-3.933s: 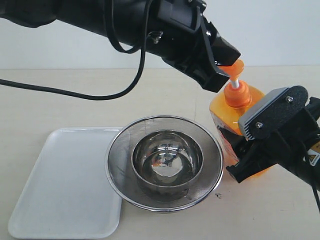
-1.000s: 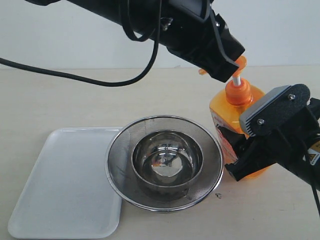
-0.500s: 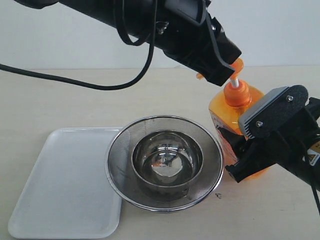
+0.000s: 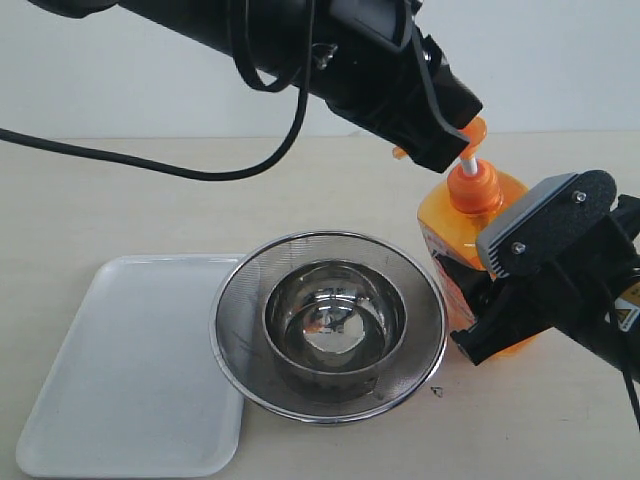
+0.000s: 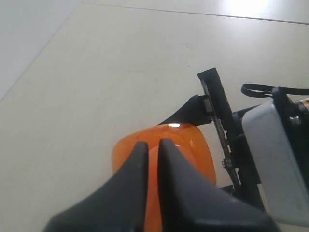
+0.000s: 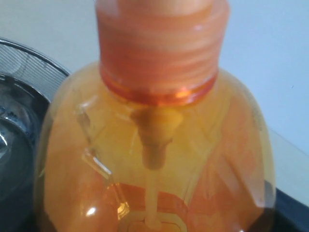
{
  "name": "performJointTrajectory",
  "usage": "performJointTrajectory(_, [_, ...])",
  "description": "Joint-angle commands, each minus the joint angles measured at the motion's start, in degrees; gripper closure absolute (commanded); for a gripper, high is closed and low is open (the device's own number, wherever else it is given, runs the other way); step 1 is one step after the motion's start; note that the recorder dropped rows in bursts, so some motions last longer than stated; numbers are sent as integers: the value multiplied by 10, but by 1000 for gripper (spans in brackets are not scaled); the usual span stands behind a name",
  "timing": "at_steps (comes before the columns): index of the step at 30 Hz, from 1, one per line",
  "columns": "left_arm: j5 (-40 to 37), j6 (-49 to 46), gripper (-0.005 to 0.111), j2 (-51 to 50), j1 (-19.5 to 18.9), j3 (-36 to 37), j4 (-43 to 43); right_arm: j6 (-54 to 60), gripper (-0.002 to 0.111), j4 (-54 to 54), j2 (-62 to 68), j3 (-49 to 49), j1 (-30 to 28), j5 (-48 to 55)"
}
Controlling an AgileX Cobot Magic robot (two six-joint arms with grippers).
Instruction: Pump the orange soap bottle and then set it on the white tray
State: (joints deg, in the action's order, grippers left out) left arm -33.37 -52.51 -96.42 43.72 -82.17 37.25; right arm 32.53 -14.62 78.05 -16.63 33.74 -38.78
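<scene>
Pressure should run straight down the stem (image 4: 467,160): the left gripper (image 4: 452,138), fingers pinched together, sits on the pump head (image 4: 476,129) at upper right. The right gripper (image 4: 488,305) clamps the soap bottle (image 4: 462,228) upright at right, beside the strainer (image 4: 243,312).

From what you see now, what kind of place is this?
Probably a robot test bench: beige tabletop, plain white wall, and just an orange soap bottle, steel mesh strainer bowl and white tray as props.
</scene>
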Motion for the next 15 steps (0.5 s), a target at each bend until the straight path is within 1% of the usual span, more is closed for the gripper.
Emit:
performJointTrajectory(1, [-44,6,102,-19,3,21,-33,-14,109,1,-2,0,1,1])
performJointTrajectory(8, [-38,6,102,-19,3,21,-34,-16,109,1,-2,0,1,1])
performJointTrajectory(9, [-27,6,102,-15,3,21,-36,-16,109,1,-2,0,1,1])
performJointTrajectory(13, [80,6,102,54,1,21,-39,-16,109,1,-2,0,1,0])
performJointTrajectory(15, [106,6,102,81,1,21,-44,-16,109,1,-2,0,1,0])
